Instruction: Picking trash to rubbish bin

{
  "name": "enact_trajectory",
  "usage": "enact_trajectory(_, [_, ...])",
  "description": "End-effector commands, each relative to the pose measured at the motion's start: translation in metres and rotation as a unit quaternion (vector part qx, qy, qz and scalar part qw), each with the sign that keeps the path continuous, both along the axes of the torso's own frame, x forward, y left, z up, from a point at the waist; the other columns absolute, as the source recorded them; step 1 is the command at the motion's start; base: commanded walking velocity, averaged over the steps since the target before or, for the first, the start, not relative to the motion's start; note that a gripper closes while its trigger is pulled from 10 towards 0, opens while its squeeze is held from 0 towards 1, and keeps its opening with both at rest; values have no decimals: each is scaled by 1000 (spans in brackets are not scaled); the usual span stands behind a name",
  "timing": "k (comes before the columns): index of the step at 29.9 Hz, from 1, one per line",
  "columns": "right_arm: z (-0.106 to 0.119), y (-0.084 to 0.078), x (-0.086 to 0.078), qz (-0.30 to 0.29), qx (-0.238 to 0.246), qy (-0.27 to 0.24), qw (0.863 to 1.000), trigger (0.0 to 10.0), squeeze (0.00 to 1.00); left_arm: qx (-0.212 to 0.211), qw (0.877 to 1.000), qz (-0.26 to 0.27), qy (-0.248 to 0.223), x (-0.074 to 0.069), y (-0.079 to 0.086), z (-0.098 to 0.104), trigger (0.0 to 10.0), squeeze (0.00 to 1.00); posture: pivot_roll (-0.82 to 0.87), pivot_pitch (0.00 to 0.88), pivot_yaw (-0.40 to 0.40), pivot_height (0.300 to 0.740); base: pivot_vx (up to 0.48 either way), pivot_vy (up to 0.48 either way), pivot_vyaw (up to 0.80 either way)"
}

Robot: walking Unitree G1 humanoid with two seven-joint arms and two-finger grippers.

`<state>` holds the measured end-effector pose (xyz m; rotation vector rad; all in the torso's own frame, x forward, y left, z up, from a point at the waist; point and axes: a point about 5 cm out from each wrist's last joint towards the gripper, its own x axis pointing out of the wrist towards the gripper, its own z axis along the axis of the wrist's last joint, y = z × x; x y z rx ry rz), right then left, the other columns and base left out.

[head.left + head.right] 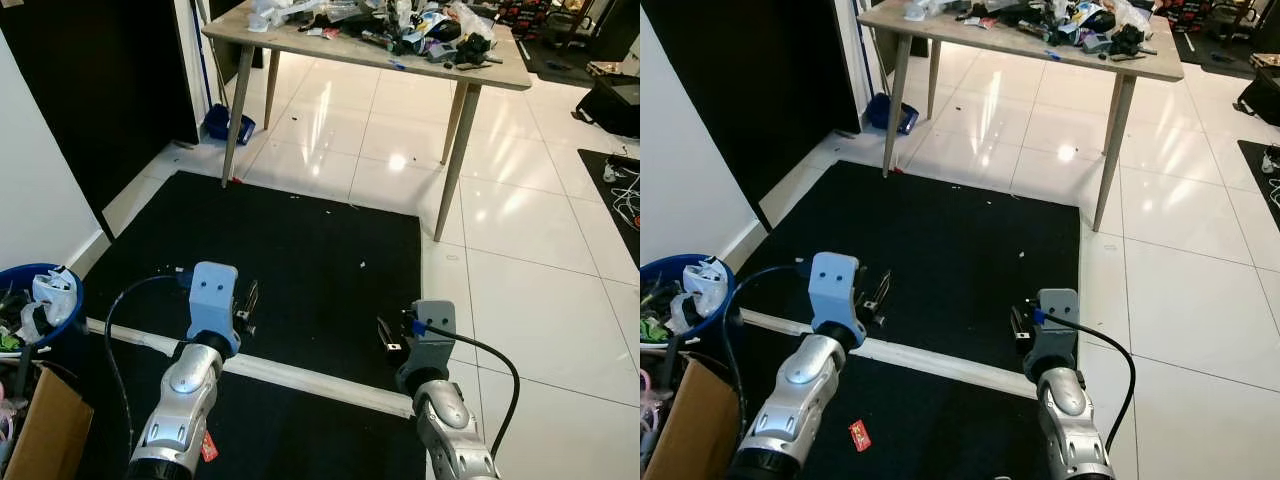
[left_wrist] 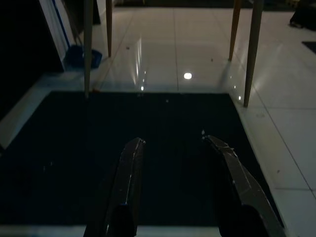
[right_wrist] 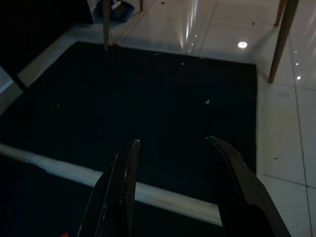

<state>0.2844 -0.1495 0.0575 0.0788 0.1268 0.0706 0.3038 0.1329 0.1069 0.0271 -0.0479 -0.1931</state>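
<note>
Item: red wrapper (image 1: 859,434), a small flat scrap with pale markings, likely foil or plastic film, lying on the near black mat (image 1: 940,440) just beside the left forearm and nearer the robot's body than the left tool (image 1: 880,292). Its long axis runs slantwise, from far-left to near-right. Bearing on the coming move: the scrap lies behind and below the left tool's reach line, so by my reading that arm must draw back and drop; the left arm is plainly nearer than the right. Left tool: two long black fingers (image 2: 129,173) spread wide, nothing between them. Right tool (image 1: 1018,322): held out beyond the white floor strip (image 1: 940,362), fingers (image 3: 123,182) likewise parted and empty. Destination: blue rubbish bin (image 1: 68,322), round, plastic-rimmed, already stuffed with crumpled bags, at the robot's left against the wall, next to a cardboard box (image 1: 45,425). Surroundings: far mat (image 1: 290,260), matt and dark, flecked with pale crumbs; glossy white floor tiles (image 1: 520,230); pale wooden desk (image 1: 300,42) on tapered legs, heaped with clutter.
</note>
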Motion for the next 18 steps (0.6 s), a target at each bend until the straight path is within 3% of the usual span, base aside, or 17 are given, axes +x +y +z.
enact_trajectory(1, [-2,-2,-2,-7,-2,0,1000,10000,0,0,1000,0,4,1,0,-2,10000,0,-60,91,0,740,296,0,0])
enact_trajectory(18, [-3,-4,-7,-15,-12,-5,1000,10000,0,-7,1000,-10,12,-2,-7,-5,10000,0,-61,97,8,740,293,0,0])
